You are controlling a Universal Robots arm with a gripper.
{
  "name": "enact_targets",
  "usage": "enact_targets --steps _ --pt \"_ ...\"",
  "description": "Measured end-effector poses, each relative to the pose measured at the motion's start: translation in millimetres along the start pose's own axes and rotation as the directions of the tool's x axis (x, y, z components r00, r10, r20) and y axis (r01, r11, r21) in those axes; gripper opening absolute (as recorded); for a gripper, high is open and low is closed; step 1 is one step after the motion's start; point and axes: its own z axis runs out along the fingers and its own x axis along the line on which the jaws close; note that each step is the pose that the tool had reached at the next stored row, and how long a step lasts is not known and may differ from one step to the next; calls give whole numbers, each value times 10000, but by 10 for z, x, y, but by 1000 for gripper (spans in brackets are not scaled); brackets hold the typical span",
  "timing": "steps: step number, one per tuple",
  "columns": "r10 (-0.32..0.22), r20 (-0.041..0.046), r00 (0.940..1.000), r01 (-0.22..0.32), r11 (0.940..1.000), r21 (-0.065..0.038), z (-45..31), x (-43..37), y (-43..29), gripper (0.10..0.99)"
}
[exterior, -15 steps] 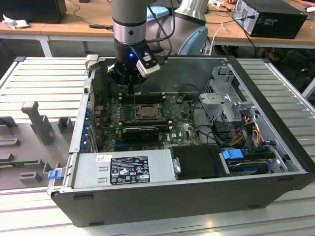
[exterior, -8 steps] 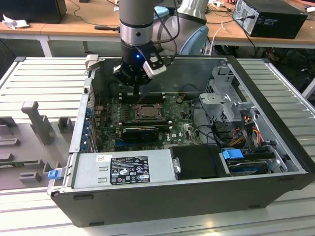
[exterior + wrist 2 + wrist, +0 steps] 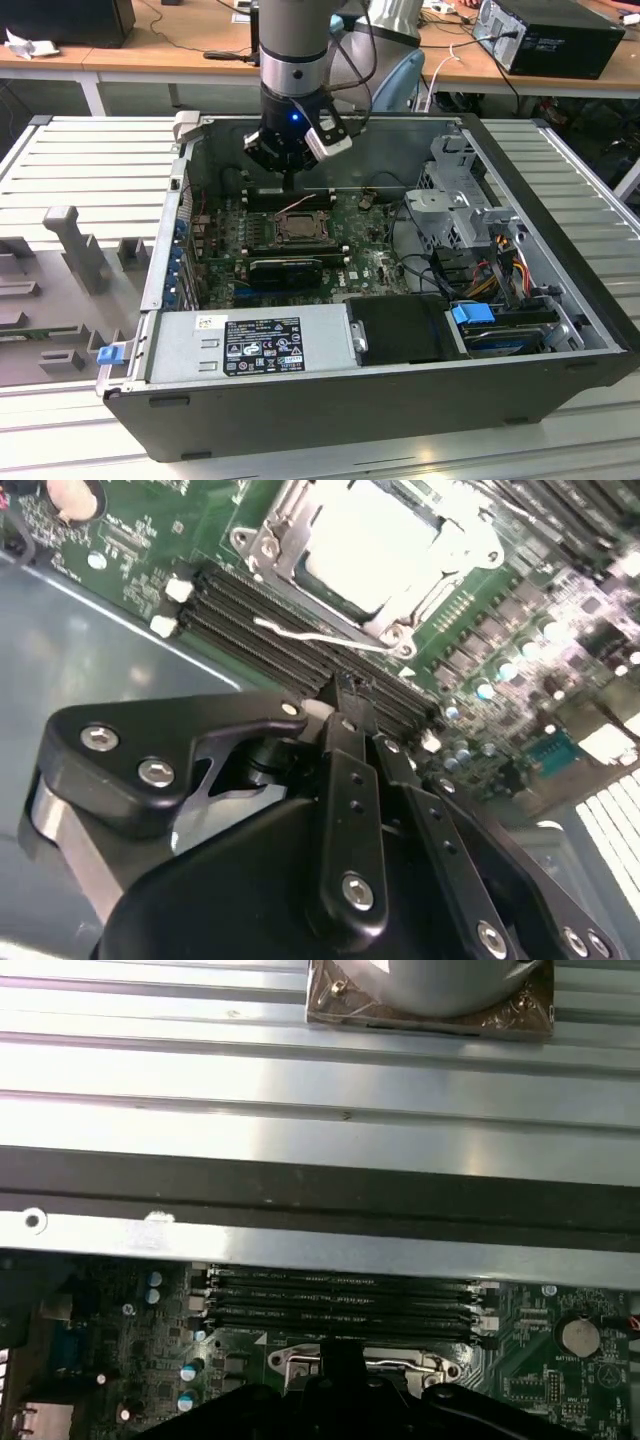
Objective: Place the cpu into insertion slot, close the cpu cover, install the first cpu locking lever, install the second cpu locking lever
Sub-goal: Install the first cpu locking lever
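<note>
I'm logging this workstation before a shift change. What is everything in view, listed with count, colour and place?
computer case: one, dark grey, lying open on the ribbed metal table.
circuit board: one, green, on the case floor.
insertion slot: one, dark with a silver-grey rim, middle of the board, below the end effector.
cpu: one, pale, sitting in the slot in the second wrist view.
locking lever: one thin silver wire, beside the slot.
memory slots: two banks of about four, long black, one on each side of the slot.
power supply: one, grey with a black label, at the case's near edge.
table: one, silver-grey, ribbed.
end effector: one, black, hanging just above the slot.
</note>
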Motion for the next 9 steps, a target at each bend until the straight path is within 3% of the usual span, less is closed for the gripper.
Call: enact_targets --steps 1,3,9 --pt "0 -3 10000 0 10000 17 55 -59 -1 106" --pt "-3 -2 10000 3 10000 18 130 -101 4 106" --pt "-2 -3 10000 2 10000 19 175 -145 -1 106"
